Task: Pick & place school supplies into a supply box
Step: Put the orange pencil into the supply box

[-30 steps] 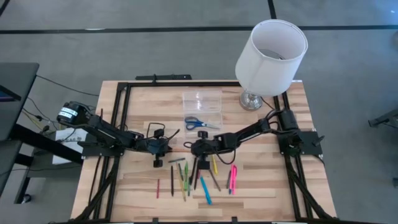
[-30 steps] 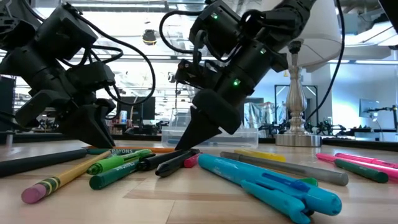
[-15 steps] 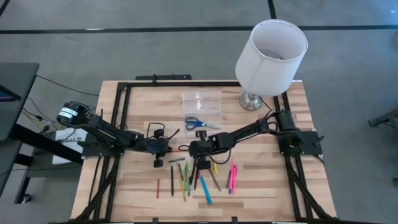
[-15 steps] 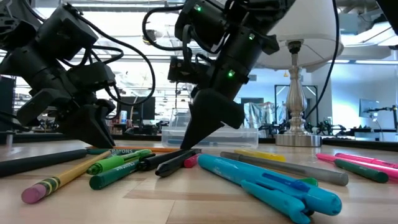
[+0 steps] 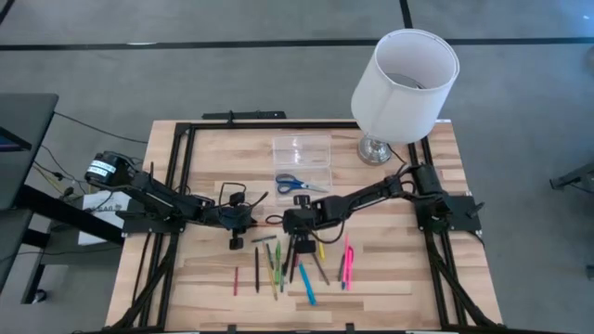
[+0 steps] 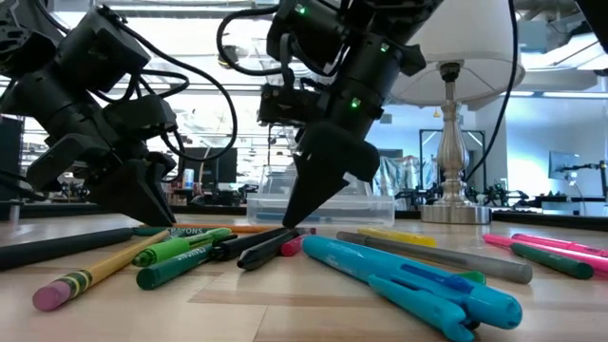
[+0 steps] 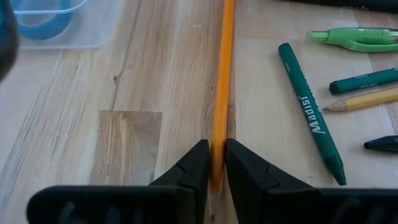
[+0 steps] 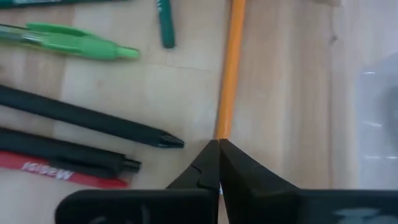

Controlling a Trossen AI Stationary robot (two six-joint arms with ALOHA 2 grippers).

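Observation:
An orange pencil (image 5: 267,224) lies on the wooden table between my two grippers. My left gripper (image 5: 251,223) is shut on one end of it. My right gripper (image 5: 282,224) is shut, its tips right at the pencil's other end (image 8: 222,127). Whether they touch it, I cannot tell. Pens, pencils and markers (image 5: 288,264) lie side by side nearer the table's front edge, with pink markers (image 5: 347,264) at their right. The clear supply box (image 5: 302,151) stands at the far middle, and blue-handled scissors (image 5: 299,184) lie inside it, in its front part. My left gripper pinches the orange pencil near its end (image 7: 216,168) between its two fingers. The fingers slant down from the table's left side and lie along the pencil. The pencil runs straight away from them, low along the table top.
A lamp with a large white shade (image 5: 404,79) stands at the far right corner, beside the box. Green markers (image 7: 311,124) and black pens (image 8: 87,121) lie close to the pencil on its near side. A dark frame (image 5: 176,186) runs around the table's edges.
My right arm's wrist has risen, and its gripper has tipped to point more steeply down. Its shut tips stay low at the pencil's end.

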